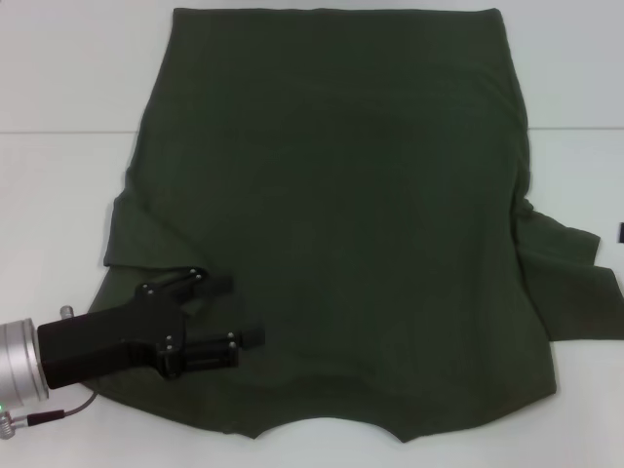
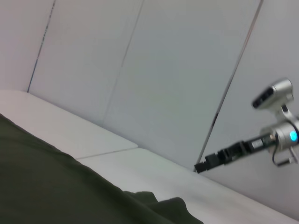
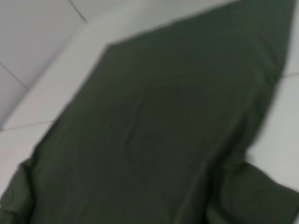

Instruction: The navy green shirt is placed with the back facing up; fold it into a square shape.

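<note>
The navy green shirt (image 1: pixel 341 214) lies flat on the white table, plain side up, with its neckline at the near edge and its hem at the far edge. Its right sleeve (image 1: pixel 575 283) spreads out sideways. Its left sleeve (image 1: pixel 132 234) lies close against the body. My left gripper (image 1: pixel 234 310) is open, low over the shirt's near-left shoulder, fingers pointing toward the middle of the cloth. The shirt also shows in the left wrist view (image 2: pixel 46 186) and the right wrist view (image 3: pixel 154 130). My right gripper (image 2: pixel 205 164) shows far off in the left wrist view, above the table beyond the shirt's right side.
The white table (image 1: pixel 58 88) shows bare around the shirt on the left, the right and along the near edge. A pale wall (image 2: pixel 163 70) stands behind the table. The left arm's silver wrist and cable (image 1: pixel 19 366) sit at the near-left corner.
</note>
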{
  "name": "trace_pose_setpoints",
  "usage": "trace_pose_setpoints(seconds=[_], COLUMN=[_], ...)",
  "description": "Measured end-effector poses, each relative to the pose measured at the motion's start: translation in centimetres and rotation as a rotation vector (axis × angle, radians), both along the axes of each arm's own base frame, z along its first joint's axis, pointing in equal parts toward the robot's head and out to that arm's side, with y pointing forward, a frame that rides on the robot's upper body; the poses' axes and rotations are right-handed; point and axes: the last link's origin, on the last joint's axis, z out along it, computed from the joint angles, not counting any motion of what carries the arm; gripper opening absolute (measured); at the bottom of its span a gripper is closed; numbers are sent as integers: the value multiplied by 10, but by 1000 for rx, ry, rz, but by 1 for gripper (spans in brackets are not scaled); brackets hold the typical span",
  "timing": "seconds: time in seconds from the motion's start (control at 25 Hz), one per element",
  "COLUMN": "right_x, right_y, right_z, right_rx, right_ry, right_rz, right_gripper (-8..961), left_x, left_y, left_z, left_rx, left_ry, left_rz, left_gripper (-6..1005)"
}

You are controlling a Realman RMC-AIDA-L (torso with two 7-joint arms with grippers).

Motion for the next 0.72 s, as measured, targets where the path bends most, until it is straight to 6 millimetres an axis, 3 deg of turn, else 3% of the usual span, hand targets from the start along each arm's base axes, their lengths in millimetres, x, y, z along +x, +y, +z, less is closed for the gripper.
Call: trace_pose_setpoints(seconds=[0.16,0.36,0.72], right_x=[-8,-13,-13], right_y=[16,35,53], right_z=[21,26,-11], right_rx=[-85,-150,-237], right_ry=[-84,-249,-371], right_rz=[-104,-177,-164], right_gripper=[922,922,921], left_x=[0,0,-1], left_y=[-1,-2,-3], left_z=[-1,-3,-3], left_rx=[-2,-5,-9], left_ry=[1,-3,-6], left_rz=[1,2,9], left_gripper=[940,940,940])
